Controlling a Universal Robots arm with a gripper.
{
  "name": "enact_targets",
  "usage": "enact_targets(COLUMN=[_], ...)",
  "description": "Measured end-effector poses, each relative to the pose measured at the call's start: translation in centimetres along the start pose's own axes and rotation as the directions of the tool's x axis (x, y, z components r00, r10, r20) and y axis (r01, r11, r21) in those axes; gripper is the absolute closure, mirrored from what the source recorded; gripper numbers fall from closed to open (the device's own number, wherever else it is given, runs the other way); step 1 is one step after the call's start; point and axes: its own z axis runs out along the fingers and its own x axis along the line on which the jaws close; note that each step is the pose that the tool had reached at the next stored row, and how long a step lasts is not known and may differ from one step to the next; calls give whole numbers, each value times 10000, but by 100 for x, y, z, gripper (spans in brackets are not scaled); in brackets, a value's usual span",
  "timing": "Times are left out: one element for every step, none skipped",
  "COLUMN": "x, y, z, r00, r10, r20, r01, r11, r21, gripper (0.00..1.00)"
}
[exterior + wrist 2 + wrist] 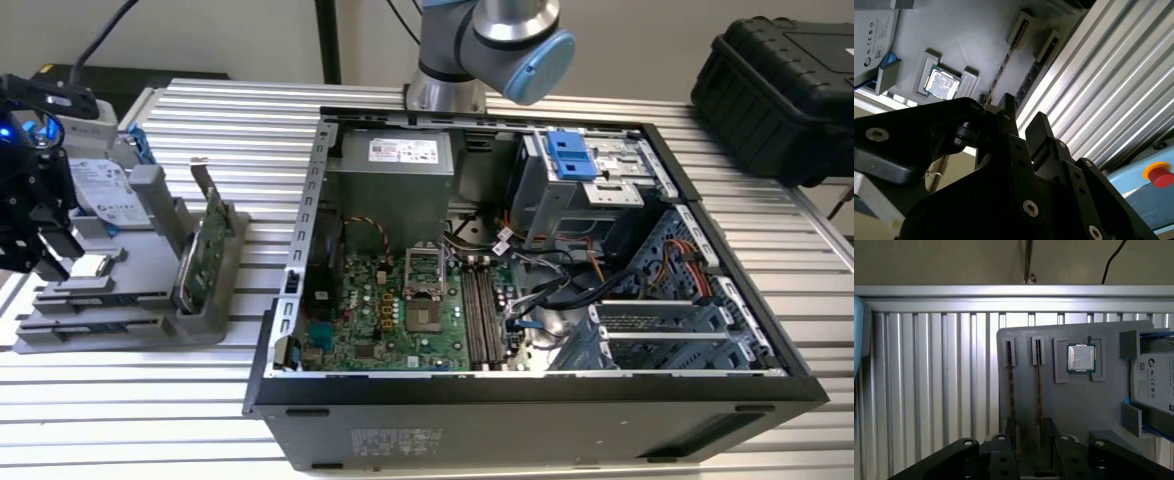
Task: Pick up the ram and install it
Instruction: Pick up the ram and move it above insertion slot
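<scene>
While the fingers (pixel 1040 129) stand apart above the gray holder (pixel 1079 410), they should center on one ram (pixel 1040 385) just ahead, clear of its neighbor (pixel 1011 385), then descend straight.

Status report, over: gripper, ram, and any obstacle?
Gripper open, jaws astride the ram, not yet closed. Ram on edge in grey holder, uninstalled. Second stick close beside it, same holder.

The table (pixel 929 380) is ribbed bare metal, bright and glossy. The tray (pixel 1079 410) is smooth matt grey plastic. The processor (pixel 1081 358) has a shiny metal lid. The gripper (pixel 1030 427) is matt black.
</scene>
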Motion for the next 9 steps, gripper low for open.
enact_targets(x=[0,0,0,0,0,0,0,0,0], y=[0,0,0,0,0,0,0,0,0], z=[0,0,0,0,1,1,1,1,1], r00=[10000,10000,10000,10000,10000,10000,10000,10000,10000], r10=[0,0,0,0,0,0,0,0,0], r20=[0,0,0,0,0,0,0,0,0], r01=[0,0,0,0,0,0,0,0,0], r11=[10000,10000,10000,10000,10000,10000,10000,10000,10000], r21=[0,-1,0,0,0,0,0,0,0], gripper=[100,100,100,0,0,0,0,0,0])
